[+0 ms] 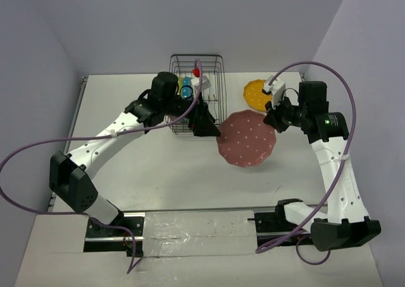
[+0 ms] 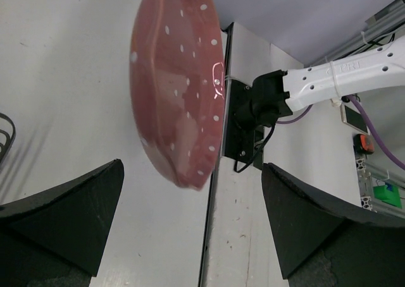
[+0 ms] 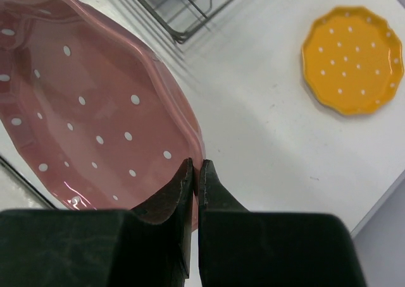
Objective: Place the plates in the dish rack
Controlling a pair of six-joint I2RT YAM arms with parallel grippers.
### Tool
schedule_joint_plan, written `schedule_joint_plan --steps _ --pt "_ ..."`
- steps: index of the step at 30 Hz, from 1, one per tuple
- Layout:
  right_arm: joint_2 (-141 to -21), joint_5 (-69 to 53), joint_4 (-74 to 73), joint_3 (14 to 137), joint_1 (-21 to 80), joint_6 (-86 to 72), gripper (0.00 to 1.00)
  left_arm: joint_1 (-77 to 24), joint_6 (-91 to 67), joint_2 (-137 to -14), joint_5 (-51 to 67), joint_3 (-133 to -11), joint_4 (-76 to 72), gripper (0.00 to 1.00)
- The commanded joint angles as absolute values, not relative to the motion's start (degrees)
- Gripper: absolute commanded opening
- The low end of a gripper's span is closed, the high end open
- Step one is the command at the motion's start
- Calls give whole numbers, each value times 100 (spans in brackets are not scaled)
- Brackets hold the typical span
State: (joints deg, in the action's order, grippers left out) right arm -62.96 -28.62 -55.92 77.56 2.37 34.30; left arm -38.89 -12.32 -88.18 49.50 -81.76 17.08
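Several small colourful items inside dish rack (image 1: pixel 216 85).

Beside rack (image 1: pixel 212 72): left claw (image 1: pixel 205 129) stands between it and pink plate (image 1: pixel 247 138).
Far right: orange plate (image 1: pixel 257 95) lies on surface (image 1: pixel 158 173).
Free room: bare surface toward arm bases.
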Motion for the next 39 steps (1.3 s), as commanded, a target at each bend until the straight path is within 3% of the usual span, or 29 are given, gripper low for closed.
schedule_joint_plan --steps 1,10,13,14,16,20,23,24,26,31,39 --pt "-6064 -3032 -5405 8419 587 2936 0 -3928 -1564 -8956 5168 -8499 1283 99" --pt "-5994 -2892 -5440 8622 1257 2619 0 -4148 -1705 -9193 5010 -8525 1222 96" --pt "-6029 -2927 -5449 8657 1327 2584 0 -4140 -1802 -9220 5045 -8490 1117 79" --pt "-6038 -2962 -5449 8675 1345 2575 0 -4148 -1828 -9220 5054 -8482 1081 66" --pt "-6073 -3058 -5440 8719 1380 2523 0 -4148 -1881 -9211 5106 -8446 1011 53" --pt "-6161 -3225 -5414 8728 1459 2408 0 -4148 -1846 -9229 5274 -8481 966 0" --pt "-6293 -3480 -5537 8763 1477 2286 15 -4140 -1496 -9123 5265 -8508 1203 0" --pt "-6328 -3550 -5589 8797 1468 2207 44 -4122 -1407 -9062 5291 -8517 1274 0" --pt "-6599 -3744 -5817 8894 1459 2040 73 -4070 -1214 -8922 5396 -8464 1362 0" --pt "-7039 -4577 -6196 9140 1389 1907 80 -3911 -792 -8614 5519 -8315 1485 0" --pt "-7514 -5458 -6899 9325 1476 2486 80 -3797 -176 -8420 6187 -8437 1757 0"
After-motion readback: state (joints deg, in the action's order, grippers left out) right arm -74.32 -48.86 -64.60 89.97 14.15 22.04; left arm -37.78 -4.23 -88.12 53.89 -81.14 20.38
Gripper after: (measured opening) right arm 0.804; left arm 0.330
